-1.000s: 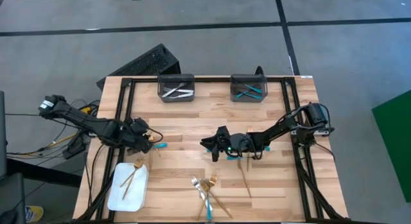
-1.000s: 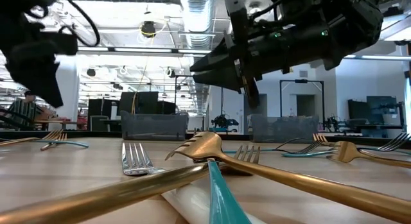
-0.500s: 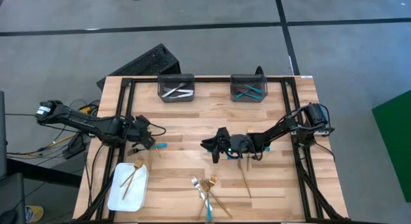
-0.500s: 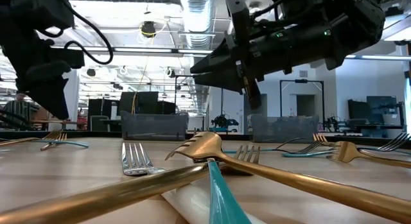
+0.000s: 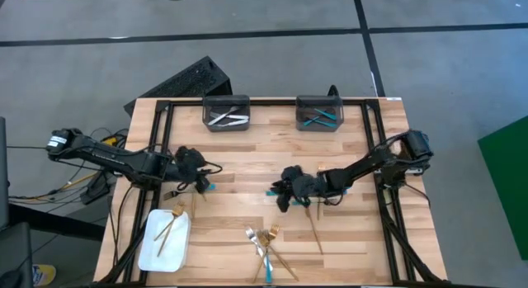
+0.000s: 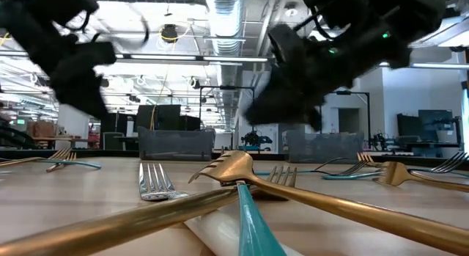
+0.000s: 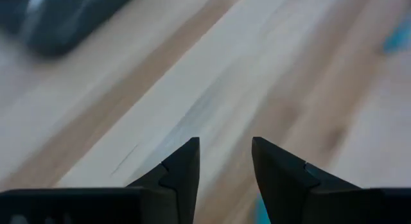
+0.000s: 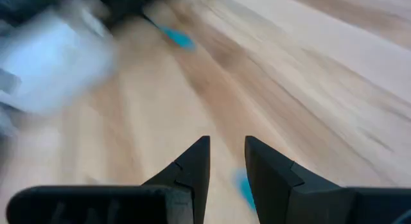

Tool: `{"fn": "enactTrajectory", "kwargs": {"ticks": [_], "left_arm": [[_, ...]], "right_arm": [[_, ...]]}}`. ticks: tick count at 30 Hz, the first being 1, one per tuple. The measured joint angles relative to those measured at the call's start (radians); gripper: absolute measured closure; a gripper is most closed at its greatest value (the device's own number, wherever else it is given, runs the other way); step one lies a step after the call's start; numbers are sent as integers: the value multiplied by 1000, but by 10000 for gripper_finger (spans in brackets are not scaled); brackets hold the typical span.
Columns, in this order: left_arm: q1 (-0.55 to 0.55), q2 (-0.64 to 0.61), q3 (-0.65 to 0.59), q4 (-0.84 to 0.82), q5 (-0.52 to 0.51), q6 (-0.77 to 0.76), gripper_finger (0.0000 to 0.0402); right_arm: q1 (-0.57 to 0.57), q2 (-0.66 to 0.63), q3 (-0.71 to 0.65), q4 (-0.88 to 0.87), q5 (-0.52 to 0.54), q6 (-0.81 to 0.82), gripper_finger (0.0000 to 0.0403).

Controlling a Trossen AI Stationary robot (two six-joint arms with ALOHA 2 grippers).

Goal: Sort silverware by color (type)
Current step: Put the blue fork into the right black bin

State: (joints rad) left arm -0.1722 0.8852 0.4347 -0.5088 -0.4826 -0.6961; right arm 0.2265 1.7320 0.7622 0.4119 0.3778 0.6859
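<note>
On the wooden tabletop [image 5: 247, 168] the silverware lies in several groups. At the far edge stand two dark bins: the left bin [image 5: 226, 112] holds silver pieces and the right bin [image 5: 319, 112] holds turquoise-handled ones. Near the front left corner a white tray [image 5: 164, 240] carries gold forks [image 5: 170, 224]. By the middle of the front edge a mixed pile [image 5: 266, 243] of gold, silver and turquoise-handled pieces lies crossed together, and a single gold fork [image 5: 314, 225] lies just to its right. The left tool [image 5: 196, 177] hangs over the left half of the tabletop, beside a turquoise piece [image 5: 208, 187]; its fingers [image 7: 186, 166] stand apart with bare wood showing between them. The right tool [image 5: 284, 191] hangs near the tabletop's middle, close to another turquoise piece [image 5: 272, 190]; its fingers [image 8: 192, 166] also stand a little apart and clamp nothing.
</note>
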Motion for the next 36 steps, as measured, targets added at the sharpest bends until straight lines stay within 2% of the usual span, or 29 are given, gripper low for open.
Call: {"fn": "enactTrajectory", "kwargs": {"ticks": [5,9,13,20,28,36], "left_arm": [[-4,0,1,316,5,275,273],[-5,0,1,451,-9,415,273],[-4,0,1,512,-49,450,273],[-4,0,1,520,-56,447,273],[-5,20,0,494,-52,422,273],[-13,102,0,526,-64,422,273]], "right_arm": [[16,-153,-1,-446,165,47,280],[13,-256,-1,-779,181,82,280],[4,-293,-1,-953,164,71,280],[-35,-267,-1,-920,40,-10,280],[-64,-189,4,-940,23,-16,280],[-59,-120,8,-951,-14,-70,280]]}}
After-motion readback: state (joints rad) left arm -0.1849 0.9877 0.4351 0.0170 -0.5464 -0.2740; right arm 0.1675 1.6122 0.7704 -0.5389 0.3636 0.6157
